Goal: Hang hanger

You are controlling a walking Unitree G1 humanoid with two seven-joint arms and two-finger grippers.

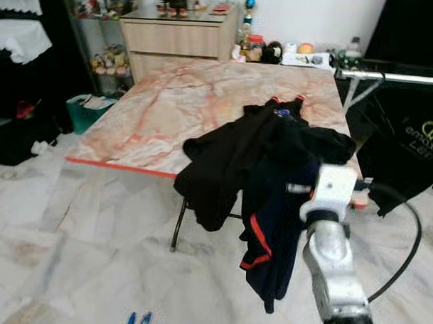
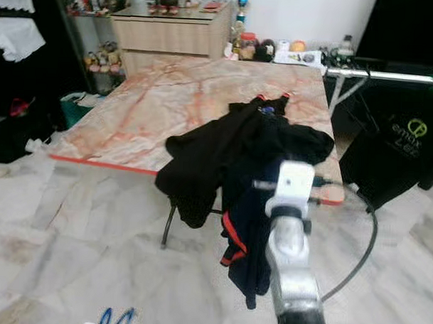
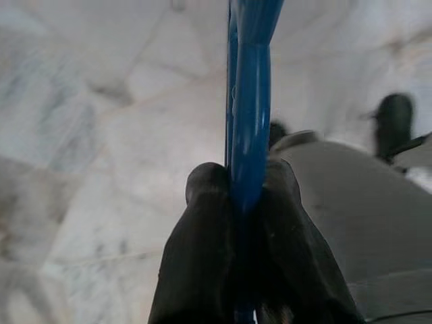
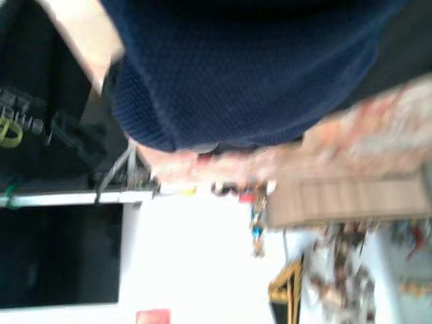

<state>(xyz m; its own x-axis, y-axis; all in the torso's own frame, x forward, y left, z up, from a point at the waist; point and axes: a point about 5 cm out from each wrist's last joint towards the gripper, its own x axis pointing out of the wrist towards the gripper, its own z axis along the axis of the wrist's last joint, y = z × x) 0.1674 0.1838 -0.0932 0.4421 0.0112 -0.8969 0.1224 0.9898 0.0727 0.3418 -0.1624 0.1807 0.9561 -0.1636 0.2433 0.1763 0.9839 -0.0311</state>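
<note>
On the black shirt (image 1: 416,151) hanging from the silver rail (image 1: 390,77) at my far right I can read pale grey lettering, something like "emax" over "Len", under a green ring logo; the rest is too blurred to make out. Ahead stands a marble-patterned table (image 1: 175,111) with an orange edge, and a heap of dark clothes (image 1: 266,171) lies on its near right corner and spills over the edge, one navy piece with red trim hanging down toward the floor. My right arm (image 1: 334,244) reaches up toward that heap; its wrist camera is pressed close to navy knit fabric (image 4: 250,67), and I cannot tell whether the right gripper is clenched or released. My left gripper (image 3: 246,202) is low over the pale marble floor (image 1: 71,256), fingers (image 3: 196,256) clenched on the blue hanger (image 3: 250,101), whose rod runs straight out from between the pads. From the head camera, two blue tips of the hanger show at the bottom edge, well apart from the table and rail. Behind the table are a wooden dresser (image 1: 182,36) and some jars (image 1: 257,48) on the far edge.
</note>
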